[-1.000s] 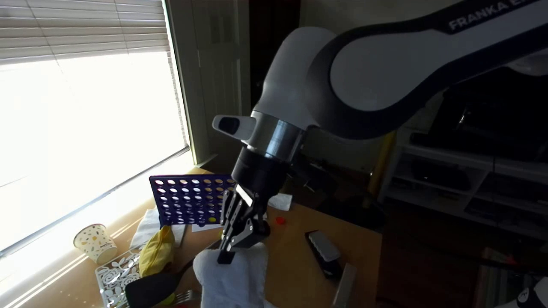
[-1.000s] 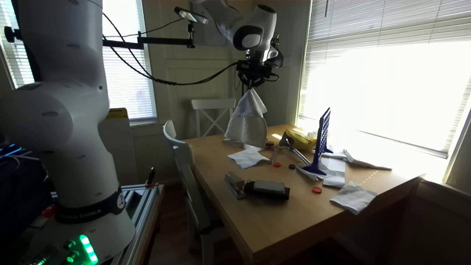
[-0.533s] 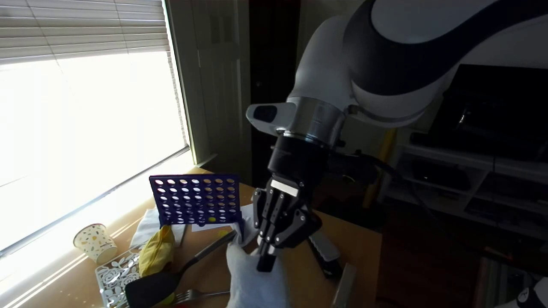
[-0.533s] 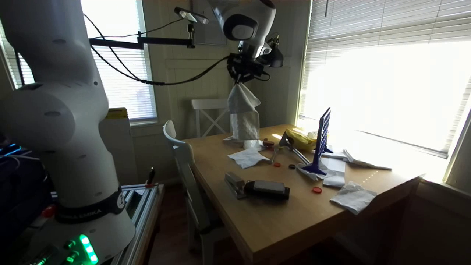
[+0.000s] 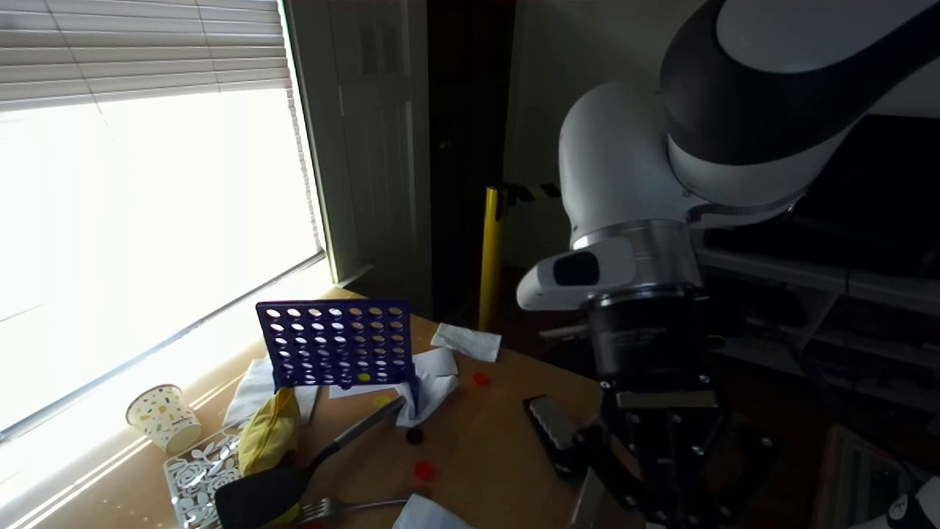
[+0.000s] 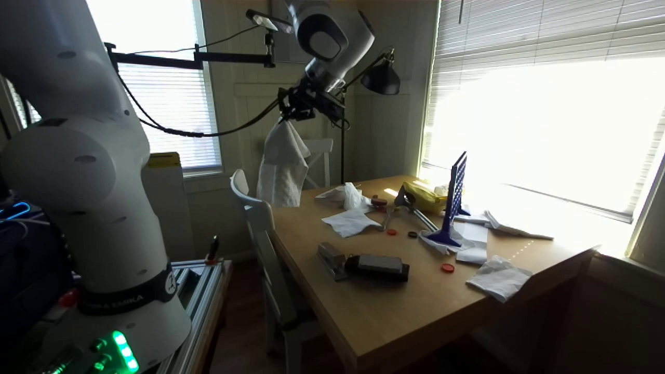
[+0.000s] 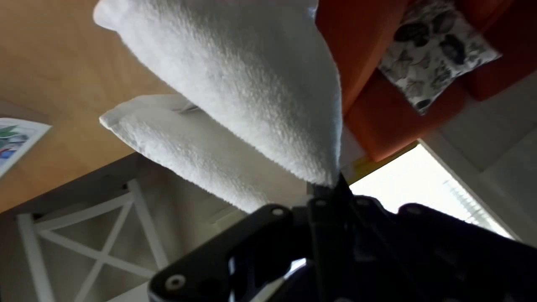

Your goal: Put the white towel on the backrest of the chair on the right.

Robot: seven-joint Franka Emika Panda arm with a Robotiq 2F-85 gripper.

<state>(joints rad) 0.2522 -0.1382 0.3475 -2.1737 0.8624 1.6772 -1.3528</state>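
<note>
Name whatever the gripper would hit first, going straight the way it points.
Going by an exterior view, probably the nearer chair's backrest, once past the white towel the gripper holds; depth is unclear, so it might miss.

Looks like fluffy cloth on the towel [image 7: 235, 84], smooth wood on the table [image 6: 415, 301], smooth plastic on the game board [image 5: 346, 334], shiny metal on the fork [image 5: 356, 505].
</note>
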